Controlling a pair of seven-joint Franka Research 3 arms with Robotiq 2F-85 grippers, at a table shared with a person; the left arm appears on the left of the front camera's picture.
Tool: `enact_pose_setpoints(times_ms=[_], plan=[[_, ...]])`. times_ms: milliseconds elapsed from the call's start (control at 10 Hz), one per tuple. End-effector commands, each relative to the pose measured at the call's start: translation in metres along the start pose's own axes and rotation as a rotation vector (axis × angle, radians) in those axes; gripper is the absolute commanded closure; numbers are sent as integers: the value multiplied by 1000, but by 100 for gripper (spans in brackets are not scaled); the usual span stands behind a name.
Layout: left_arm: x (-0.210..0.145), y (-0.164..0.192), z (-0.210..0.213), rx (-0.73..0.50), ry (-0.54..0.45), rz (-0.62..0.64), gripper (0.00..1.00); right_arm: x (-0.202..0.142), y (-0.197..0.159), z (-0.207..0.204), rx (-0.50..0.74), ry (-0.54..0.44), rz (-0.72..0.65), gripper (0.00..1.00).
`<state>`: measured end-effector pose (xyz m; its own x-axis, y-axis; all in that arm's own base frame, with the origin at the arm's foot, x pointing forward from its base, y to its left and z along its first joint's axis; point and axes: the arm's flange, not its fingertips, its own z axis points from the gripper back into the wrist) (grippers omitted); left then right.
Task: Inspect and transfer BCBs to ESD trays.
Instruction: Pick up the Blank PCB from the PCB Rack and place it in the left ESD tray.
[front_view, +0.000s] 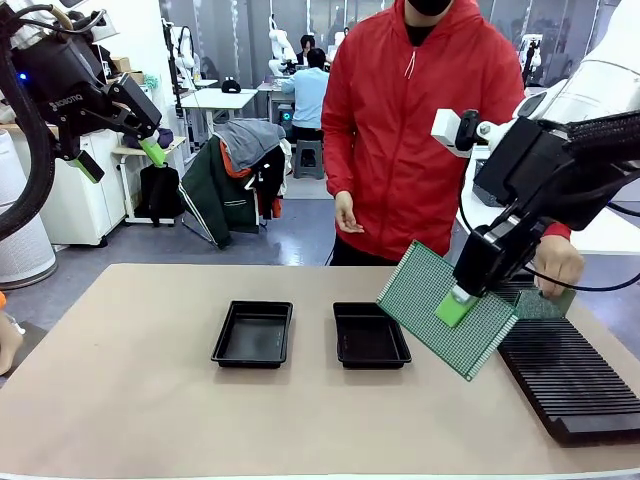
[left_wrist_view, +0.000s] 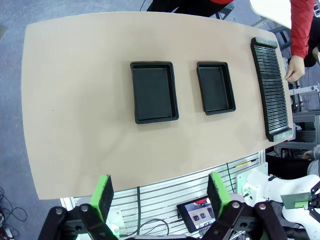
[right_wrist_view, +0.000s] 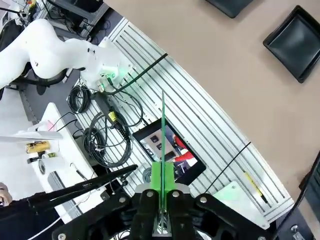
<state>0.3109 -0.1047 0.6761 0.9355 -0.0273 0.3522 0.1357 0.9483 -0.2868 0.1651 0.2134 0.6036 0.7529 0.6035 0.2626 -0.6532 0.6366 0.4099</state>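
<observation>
Holds the tilted BCB (front_view: 418, 288) clamped in the right gripper (front_view: 457, 303), aloft just right of the right-hand ESD tray (front_view: 368, 340), long axis sloping down away from it toward the slotted rack (front_view: 570, 385), with the left gripper (front_view: 120, 160) spread empty, high and well apart.

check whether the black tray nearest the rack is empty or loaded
Empty: the shallow glossy black plastic tray shows a bare floor; the thin green circuit board is clamped in the right claw.
</observation>
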Motion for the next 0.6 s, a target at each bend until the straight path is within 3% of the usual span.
enact_pose_setpoints(times_ms=[0, 500], plan=[[0, 0, 0, -3, 1, 3, 0, 2, -2, -6, 22, -38, -15, 97], [0, 0, 0, -3, 1, 3, 0, 0, -1, 0, -1, -3, -2, 97]])
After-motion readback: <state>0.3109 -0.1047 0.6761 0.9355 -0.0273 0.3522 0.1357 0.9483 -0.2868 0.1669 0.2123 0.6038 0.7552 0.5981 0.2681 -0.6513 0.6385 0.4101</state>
